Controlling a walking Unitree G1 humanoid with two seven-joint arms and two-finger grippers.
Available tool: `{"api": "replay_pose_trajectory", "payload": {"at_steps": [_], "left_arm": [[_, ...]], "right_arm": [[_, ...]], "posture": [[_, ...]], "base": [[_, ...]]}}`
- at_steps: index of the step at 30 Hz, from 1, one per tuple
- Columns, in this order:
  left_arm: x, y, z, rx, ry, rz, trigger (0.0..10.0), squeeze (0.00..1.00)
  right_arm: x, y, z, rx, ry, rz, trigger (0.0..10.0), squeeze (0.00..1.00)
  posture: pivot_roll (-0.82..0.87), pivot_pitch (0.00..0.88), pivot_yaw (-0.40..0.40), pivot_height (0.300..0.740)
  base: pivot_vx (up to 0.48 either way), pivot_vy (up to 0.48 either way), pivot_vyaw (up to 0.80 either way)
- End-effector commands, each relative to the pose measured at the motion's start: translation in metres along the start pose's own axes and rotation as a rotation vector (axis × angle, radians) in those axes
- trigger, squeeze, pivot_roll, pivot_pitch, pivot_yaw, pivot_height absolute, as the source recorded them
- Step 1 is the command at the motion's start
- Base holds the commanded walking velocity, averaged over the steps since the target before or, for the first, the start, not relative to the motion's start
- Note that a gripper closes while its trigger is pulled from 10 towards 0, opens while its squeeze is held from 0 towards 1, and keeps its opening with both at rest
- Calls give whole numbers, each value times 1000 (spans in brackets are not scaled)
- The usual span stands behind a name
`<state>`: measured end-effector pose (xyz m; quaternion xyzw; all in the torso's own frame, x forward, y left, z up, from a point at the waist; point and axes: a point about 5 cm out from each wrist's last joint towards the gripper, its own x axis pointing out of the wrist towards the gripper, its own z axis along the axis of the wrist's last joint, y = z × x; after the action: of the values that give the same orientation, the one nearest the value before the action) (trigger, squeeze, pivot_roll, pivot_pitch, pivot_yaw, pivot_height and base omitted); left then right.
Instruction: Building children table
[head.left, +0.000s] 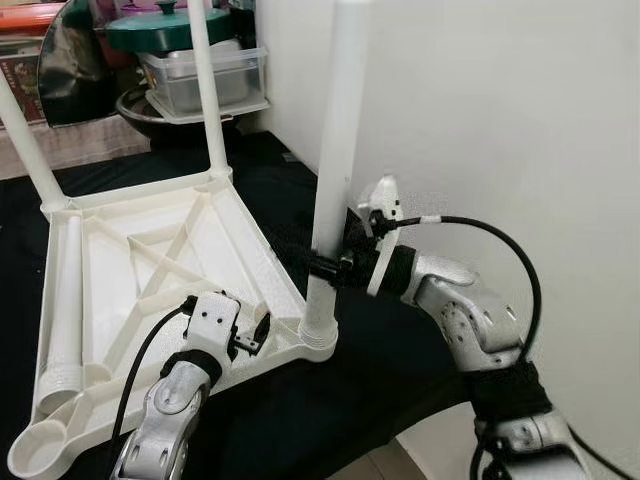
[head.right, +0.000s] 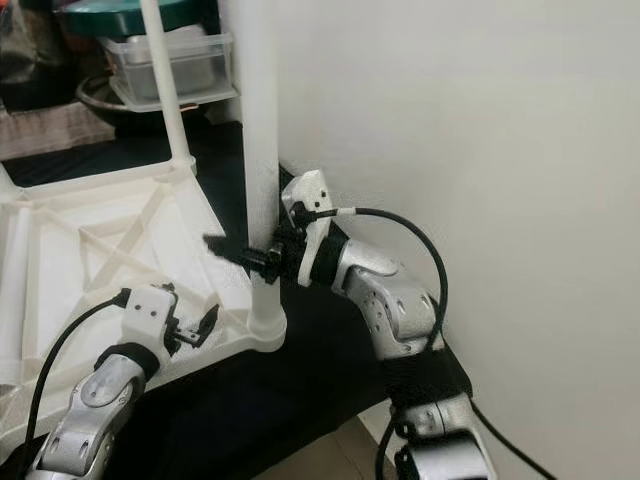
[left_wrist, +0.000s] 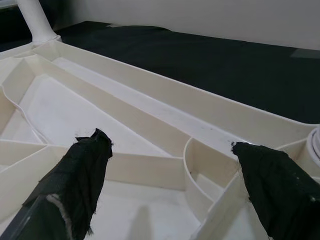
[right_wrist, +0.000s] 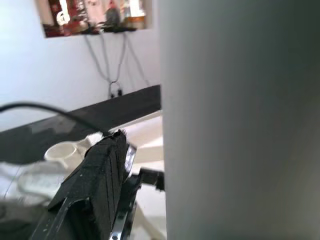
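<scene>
**Right pincer is open at an upright leg while the left hovers over the upturned tabletop**

The white plastic tabletop (head.left: 170, 270) lies upside down on a black cloth (head.left: 330, 400), its ribbed underside facing up. Three legs stand in corner sockets: the near-corner leg (head.left: 335, 170), a far leg (head.left: 208, 90) and a left leg (head.left: 28, 140). A fourth leg (head.left: 62, 310) lies loose inside the tabletop along its left rim.

The right arm bends at the elbow and reaches in from the wall side, forearm roughly level, wrist turned toward the near-corner leg. The right gripper (head.right: 262, 258) is open at that leg low on its shaft, just above the socket; in the right wrist view one black finger (right_wrist: 100, 175) lies beside the leg's pale surface.

The left arm rises from below, its wrist tipped forward over the tabletop's near edge. The left gripper (head.left: 258, 335) is released, its fingers (left_wrist: 82, 175) spread wide above a curved rib near the corner socket, holding nothing. The socket with the near-corner leg sits just to its right.

Beyond the far leg, a clear container (head.left: 205, 75) and a green lid (head.left: 165, 25) sit stacked.
</scene>
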<state>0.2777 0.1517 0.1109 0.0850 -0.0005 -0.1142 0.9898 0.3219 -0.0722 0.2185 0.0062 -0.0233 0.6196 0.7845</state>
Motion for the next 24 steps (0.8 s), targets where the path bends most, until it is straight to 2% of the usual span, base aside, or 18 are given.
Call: {"api": "replay_pose_trajectory", "payload": {"at_steps": [1,2,3,5,6,7,8,9,11,12,13,14,15,20,21,22,23,24], "left_arm": [[-3,-1,-2,13,6,-1,10000,0],[-3,-1,-2,13,6,-1,10000,0],[-5,0,-2,14,8,2,10000,0],[-5,1,-2,14,8,2,10000,0],[-6,2,-3,15,11,2,10000,0],[-6,2,-3,16,12,2,10000,0],[-6,2,-3,16,12,2,10000,0],[-6,2,-3,17,13,0,10000,0],[-4,1,-4,18,15,-5,10000,0],[-4,1,-4,18,15,-5,10000,0],[-2,0,-2,16,11,-8,10000,0],[-1,-1,-1,14,9,-10,10000,0],[-1,-1,-1,13,7,-11,10000,0],[-1,-2,-1,14,8,-13,10000,0],[-1,-2,-2,14,10,-15,10000,0],[-1,-2,-2,14,10,-15,10000,0],[-2,-2,-3,14,12,-17,10000,0],[-1,-2,-4,16,14,-19,10000,0]], "right_arm": [[13,-4,-17,42,44,-59,0,0],[13,-4,-17,42,44,-59,0,0],[15,-12,-25,62,78,-147,0,0],[14,-13,-26,64,84,-152,0,0],[7,-33,-40,99,164,-444,0,0],[3,-39,-45,108,190,-541,0,0],[3,-39,-45,108,190,-541,0,0],[-18,-55,-54,149,240,-867,0,0],[-50,-64,-66,193,293,-1248,0,0],[-50,-64,-66,193,293,-1248,0,0],[-52,-53,-68,204,265,-1329,4275,0],[-48,-44,-66,208,237,-1318,4275,0],[-45,-39,-65,211,220,-1305,10000,0],[-26,-26,-60,219,181,-1223,10000,0],[-9,-20,-44,191,70,-1084,10000,0],[-9,-20,-44,191,70,-1084,10000,0],[3,-14,-32,168,-11,-976,10000,0],[8,-12,-23,161,-76,-896,10000,1000]], "posture": [[123,0,-68,740],[123,0,-68,740],[124,0,-66,740],[124,0,-66,740],[117,0,-61,740],[117,0,-61,740],[117,0,-61,740],[106,0,-56,740],[105,0,-56,740],[105,0,-56,740],[103,0,-53,740],[103,0,-53,740],[103,0,-53,740],[97,0,-49,740],[89,0,-41,740],[89,0,-41,740],[89,0,-41,740],[90,0,-43,740]], "base": [[0,0,0],[0,0,0],[0,0,0],[0,0,0],[0,0,0],[0,0,0],[0,0,0],[0,0,0],[0,0,0],[0,0,0],[0,0,0],[0,0,0],[0,0,0],[0,0,0],[0,0,0],[0,0,0],[0,0,0],[0,0,0]]}}
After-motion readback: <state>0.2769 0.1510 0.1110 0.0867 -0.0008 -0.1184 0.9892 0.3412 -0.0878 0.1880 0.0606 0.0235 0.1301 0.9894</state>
